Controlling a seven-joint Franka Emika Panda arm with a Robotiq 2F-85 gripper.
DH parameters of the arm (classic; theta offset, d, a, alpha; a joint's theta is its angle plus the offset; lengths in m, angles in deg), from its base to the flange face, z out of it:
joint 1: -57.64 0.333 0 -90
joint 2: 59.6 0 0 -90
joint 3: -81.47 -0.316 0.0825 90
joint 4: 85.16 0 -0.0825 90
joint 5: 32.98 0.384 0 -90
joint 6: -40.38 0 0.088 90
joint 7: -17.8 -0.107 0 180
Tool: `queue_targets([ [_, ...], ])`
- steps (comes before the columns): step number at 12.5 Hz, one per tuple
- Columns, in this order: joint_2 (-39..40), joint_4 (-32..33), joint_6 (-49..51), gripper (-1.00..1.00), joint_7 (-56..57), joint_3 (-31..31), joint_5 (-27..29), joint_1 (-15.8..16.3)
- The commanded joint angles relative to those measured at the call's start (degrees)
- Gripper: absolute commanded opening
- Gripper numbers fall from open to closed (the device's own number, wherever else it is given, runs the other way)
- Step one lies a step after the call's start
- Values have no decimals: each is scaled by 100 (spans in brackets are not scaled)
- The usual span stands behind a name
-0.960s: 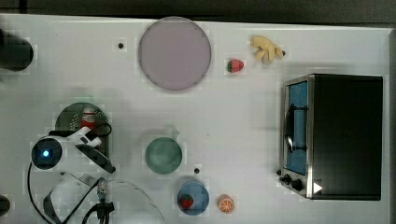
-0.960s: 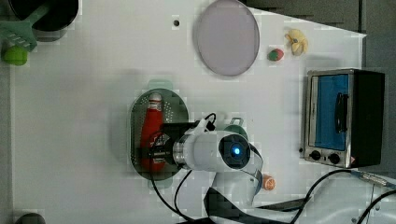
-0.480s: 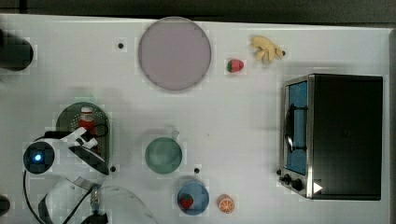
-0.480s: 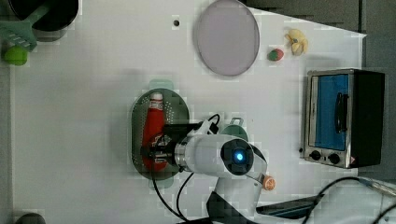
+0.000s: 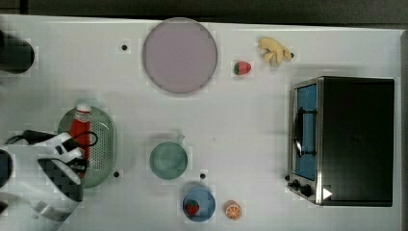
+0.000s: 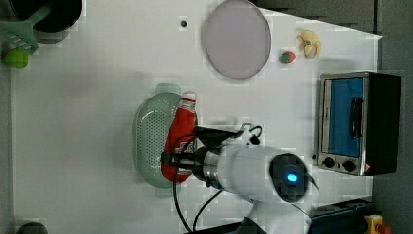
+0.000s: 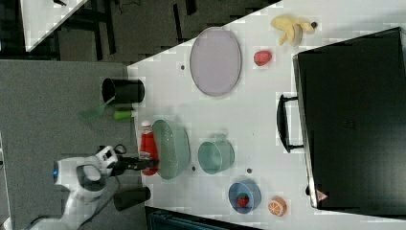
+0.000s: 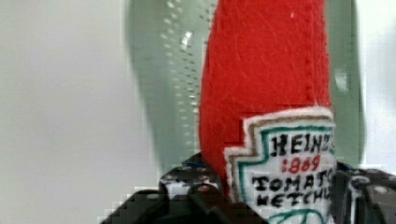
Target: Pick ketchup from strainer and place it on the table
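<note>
1. Ketchup bottle [image 6: 179, 141] at centre-left of the left view, held above the strainer [image 6: 155, 141].
2. Gripper [image 6: 181, 160] now clamped on the bottle's lower body, narrowed from a wider spread a second ago.
3. Grasp apparently made; lift under way, move to the table [image 6: 87, 122] still ahead.

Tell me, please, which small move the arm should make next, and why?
Probably carry the bottle sideways. The claw sits closed around the lower body of the ketchup, which seems to hang above the strainer. With it raised, next comes carrying it to bare table.
</note>
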Motion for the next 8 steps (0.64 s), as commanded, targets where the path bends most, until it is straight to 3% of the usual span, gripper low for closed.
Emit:
queue_targets([
  [1, -419, -517, 541, 19, -233, -64, 454, -221],
  [8, -595, -1910, 2555, 19, 1038, 701, 488, -729],
])
